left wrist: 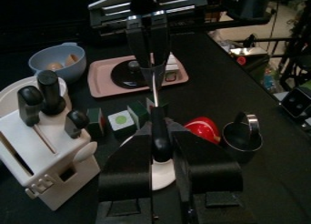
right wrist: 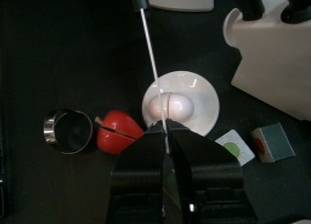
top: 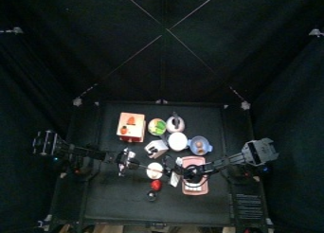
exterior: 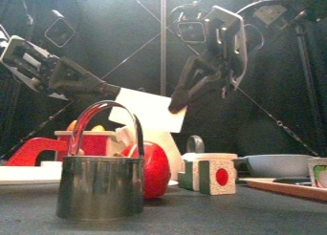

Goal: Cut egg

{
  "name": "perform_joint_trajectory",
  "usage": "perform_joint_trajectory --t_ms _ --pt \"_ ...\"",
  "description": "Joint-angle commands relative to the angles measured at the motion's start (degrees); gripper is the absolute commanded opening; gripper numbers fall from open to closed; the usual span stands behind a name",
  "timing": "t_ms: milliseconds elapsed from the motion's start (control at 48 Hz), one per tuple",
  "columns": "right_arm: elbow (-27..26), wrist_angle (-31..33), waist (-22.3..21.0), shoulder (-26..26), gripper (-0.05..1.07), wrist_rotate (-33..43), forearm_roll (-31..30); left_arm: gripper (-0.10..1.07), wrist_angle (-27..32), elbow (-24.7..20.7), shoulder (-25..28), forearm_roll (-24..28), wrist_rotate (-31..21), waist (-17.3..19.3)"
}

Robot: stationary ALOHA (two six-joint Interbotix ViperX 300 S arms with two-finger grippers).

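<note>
Black table [right wrist: 49, 45] bearing egg [right wrist: 180, 105] on plate [right wrist: 206, 93]; right gripper [right wrist: 165, 141] pinching knife [right wrist: 147, 45], aligning blade over egg

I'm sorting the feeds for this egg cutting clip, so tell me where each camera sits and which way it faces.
Top: high overhead, looking straight down at the table; both arms enter from the sides.
Front: at the table's edge, looking level; metal pot near, arms behind.
Left wrist: on the left arm, looking across the table; left end effector below.
Right wrist: on the right arm, looking down at the egg; right end effector with knife.
Shared: both wrist views show the red piece.
</note>
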Motion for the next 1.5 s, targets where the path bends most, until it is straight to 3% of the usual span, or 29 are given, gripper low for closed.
perform_joint_trajectory --t_ms 0,312,1479 --pt "-0.7 0.3 -0.4 -1.1 0.37 0.2 -0.3 0.39 1.0 -0.4 0.4 -0.4 0.1 -0.4" --pt "-1.1 0.0 -0.3 1.8 0.37 0.2 0.4 0.39 5.4 -1.1 2.8 -2.0 0.2 -0.6" --pt "-2.3 -0.3 0.2 4.1 0.37 0.3 0.5 0.39 7.8 -1.2 3.1 -4.0 0.3 -0.4"
